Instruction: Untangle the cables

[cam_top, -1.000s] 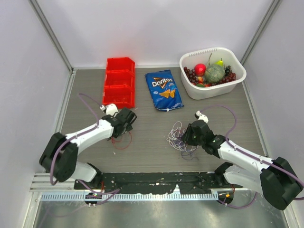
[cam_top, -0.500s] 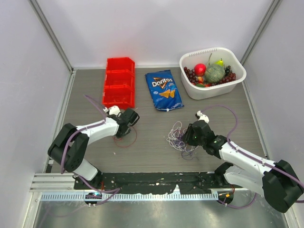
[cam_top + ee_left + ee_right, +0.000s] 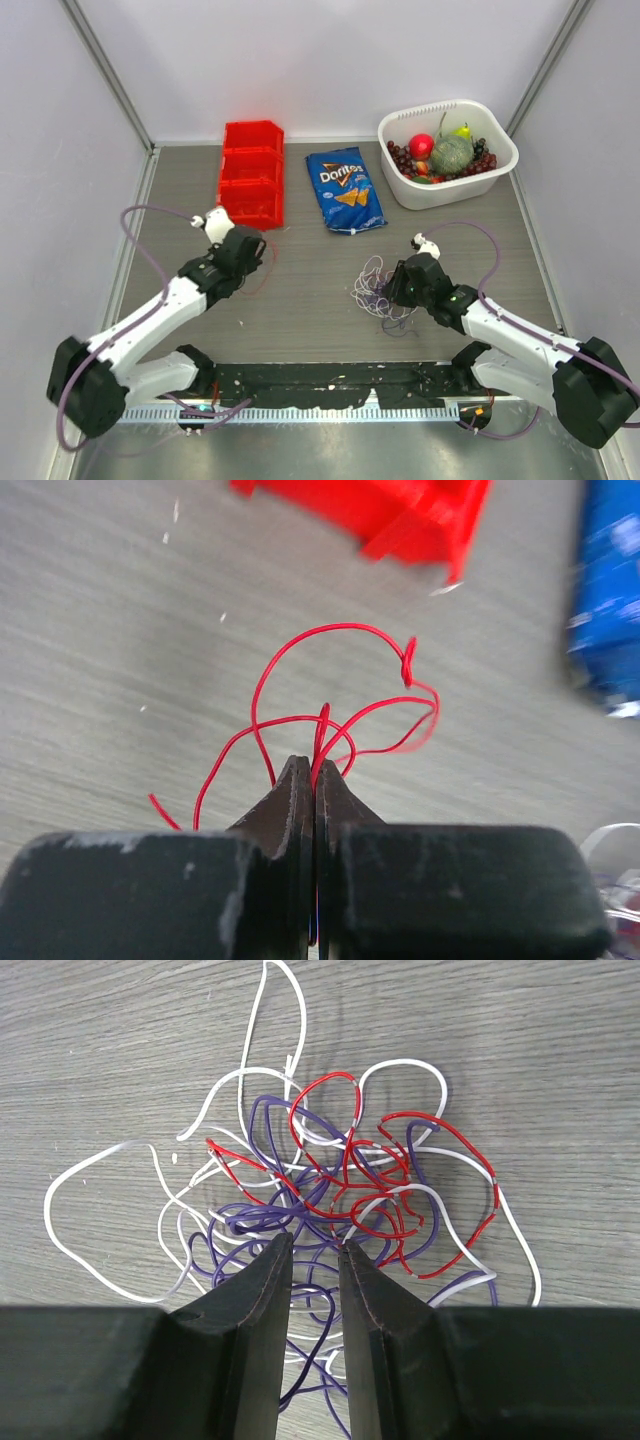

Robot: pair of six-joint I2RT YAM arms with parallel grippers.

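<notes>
So far, we judge one strand won: our left pincer (image 3: 314,770), pressed together, pinches a red cable (image 3: 335,627) well apart from the rest, over the left half of the desk (image 3: 310,310). Right of middle, the tangle (image 3: 345,1185) of white, red and purple loops lies knotted under our right pincer (image 3: 316,1245), its jaws a narrow slit apart; whether they grip a strand we cannot tell. Toward the far edge, a blue bag (image 3: 345,190) reads "Doritos".

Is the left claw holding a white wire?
No, the left claw is pinched shut on a red wire, whose loops stick out past its tips.
</notes>
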